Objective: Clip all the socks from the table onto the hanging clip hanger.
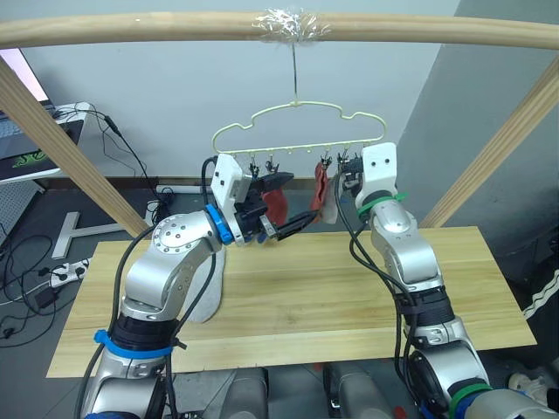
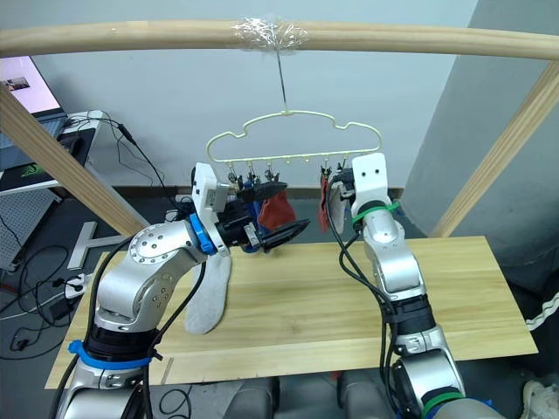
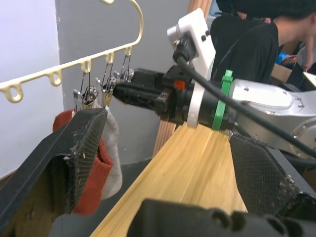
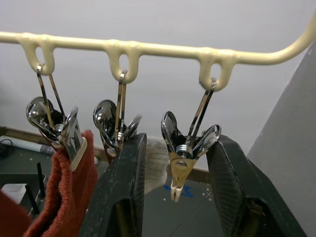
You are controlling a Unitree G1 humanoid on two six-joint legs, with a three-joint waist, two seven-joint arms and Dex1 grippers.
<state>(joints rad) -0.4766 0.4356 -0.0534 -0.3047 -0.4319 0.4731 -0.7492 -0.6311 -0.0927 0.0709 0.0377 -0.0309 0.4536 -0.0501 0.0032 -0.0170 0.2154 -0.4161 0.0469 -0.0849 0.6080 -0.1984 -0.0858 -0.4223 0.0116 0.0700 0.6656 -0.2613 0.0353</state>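
Note:
The cream clip hanger [image 1: 297, 122] hangs by its hook from the wooden bar. On its clips hang a rust red sock [image 1: 278, 208], a second red sock [image 1: 321, 188] and a pale grey sock [image 1: 333, 211]. A light grey sock [image 2: 210, 301] lies on the table [image 1: 349, 314], partly under my left arm. My left gripper [image 1: 293, 202] is open and empty, with the first red sock just behind it. My right gripper [image 4: 177, 143] is raised to the hanger's right end. It is open, its fingers [image 4: 123, 192] astride a hanging metal clip [image 4: 185, 148].
A thick wooden bar [image 1: 175, 28] crosses overhead on slanted wooden posts [image 1: 70, 148]. A small desk with a laptop [image 1: 26, 148] and floor cables stand at the far left. In the left wrist view a person in dark clothes [image 3: 256, 29] is beyond the table.

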